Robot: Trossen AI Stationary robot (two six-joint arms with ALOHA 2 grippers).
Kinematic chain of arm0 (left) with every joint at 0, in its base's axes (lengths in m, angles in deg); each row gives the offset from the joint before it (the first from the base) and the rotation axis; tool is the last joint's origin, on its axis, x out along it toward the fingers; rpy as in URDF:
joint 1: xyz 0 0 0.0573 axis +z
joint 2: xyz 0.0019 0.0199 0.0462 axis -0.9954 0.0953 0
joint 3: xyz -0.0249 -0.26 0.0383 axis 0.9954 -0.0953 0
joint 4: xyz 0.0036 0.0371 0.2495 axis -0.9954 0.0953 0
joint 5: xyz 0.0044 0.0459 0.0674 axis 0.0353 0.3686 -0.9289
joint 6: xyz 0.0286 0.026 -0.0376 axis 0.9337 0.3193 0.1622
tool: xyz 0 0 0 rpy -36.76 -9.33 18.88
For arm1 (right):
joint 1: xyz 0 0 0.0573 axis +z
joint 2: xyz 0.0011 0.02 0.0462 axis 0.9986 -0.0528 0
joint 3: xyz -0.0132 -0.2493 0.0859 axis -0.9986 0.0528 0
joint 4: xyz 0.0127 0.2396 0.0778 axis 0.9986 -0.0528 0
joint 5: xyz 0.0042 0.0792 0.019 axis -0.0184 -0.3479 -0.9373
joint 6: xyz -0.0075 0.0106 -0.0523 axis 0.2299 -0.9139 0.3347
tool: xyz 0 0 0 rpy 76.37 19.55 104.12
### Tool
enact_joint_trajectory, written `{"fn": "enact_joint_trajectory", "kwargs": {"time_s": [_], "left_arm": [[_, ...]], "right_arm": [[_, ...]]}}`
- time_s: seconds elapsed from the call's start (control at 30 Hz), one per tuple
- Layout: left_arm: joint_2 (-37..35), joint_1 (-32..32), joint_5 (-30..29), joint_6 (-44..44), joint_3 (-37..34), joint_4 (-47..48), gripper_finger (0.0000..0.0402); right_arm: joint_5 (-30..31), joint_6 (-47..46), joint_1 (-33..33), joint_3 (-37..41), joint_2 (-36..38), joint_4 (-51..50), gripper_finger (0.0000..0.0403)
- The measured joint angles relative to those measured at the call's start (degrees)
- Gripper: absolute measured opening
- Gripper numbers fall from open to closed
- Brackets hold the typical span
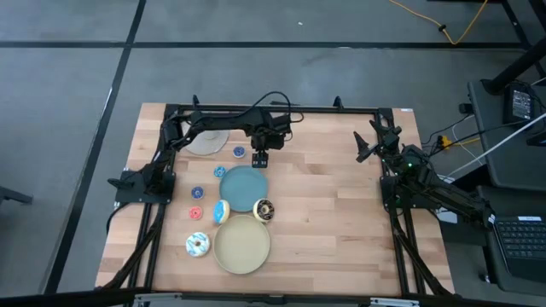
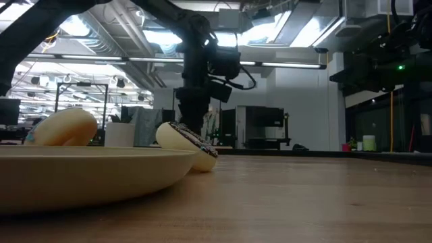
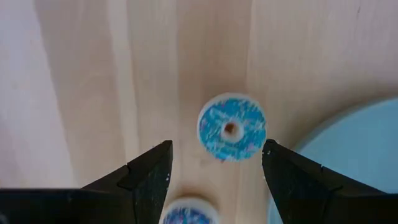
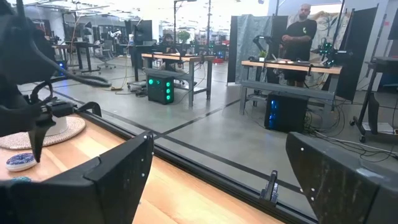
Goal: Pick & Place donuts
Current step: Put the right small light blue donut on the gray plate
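Observation:
My left gripper (image 1: 260, 159) (image 3: 216, 152) points down over the table, open, just beyond the blue plate's (image 1: 243, 188) far rim. A small blue-sprinkled donut (image 3: 232, 127) lies flat on the wood below, between the lines of my two fingers and untouched. A second small blue donut (image 3: 189, 215) shows at the picture's edge. More donuts lie left of the plates: small blue (image 1: 198, 193), red (image 1: 195, 211), blue-and-orange (image 1: 221, 211), white-sprinkled (image 1: 197, 245). A chocolate donut (image 1: 264, 210) (image 2: 190, 144) leans tilted against the plates' rims. My right gripper (image 1: 367, 145) (image 4: 217, 180) waits open at the far right.
A beige plate (image 1: 241, 244) lies near the table's front, touching the blue plate. A round woven mat (image 1: 205, 141) sits at the far left under my left arm. Bare wood stretches across the table's middle and right. A person stands in the room beyond.

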Motion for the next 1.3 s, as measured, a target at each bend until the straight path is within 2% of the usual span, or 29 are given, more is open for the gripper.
{"fn": "enact_joint_trajectory", "kwargs": {"time_s": [0.27, 0.37, 1.07, 1.3], "left_arm": [[-0.1, -0.2, -0.8, -0.4, -4.2, -5.3, 0.0239], [-0.1, -0.1, -3.0, -0.5, -5.4, -7.3, 0.0239], [-0.1, 0.8, -3.0, 0.2, -6.0, -7.6, 0.0238], [-0.1, 0.8, -1.8, 0.2, -6.0, -7.4, 0.02]], "right_arm": [[0.0, 0.0, 0.0, 0.0, 0.0, 0.0, 0.0365], [0.0, 0.0, 0.0, 0.0, 0.0, 0.0, 0.0365], [0.0, 0.0, 0.0, 0.0, 0.0, 0.0, 0.0365], [0.0, 0.0, 0.0, 0.0, 0.0, 0.0, 0.0365]]}}
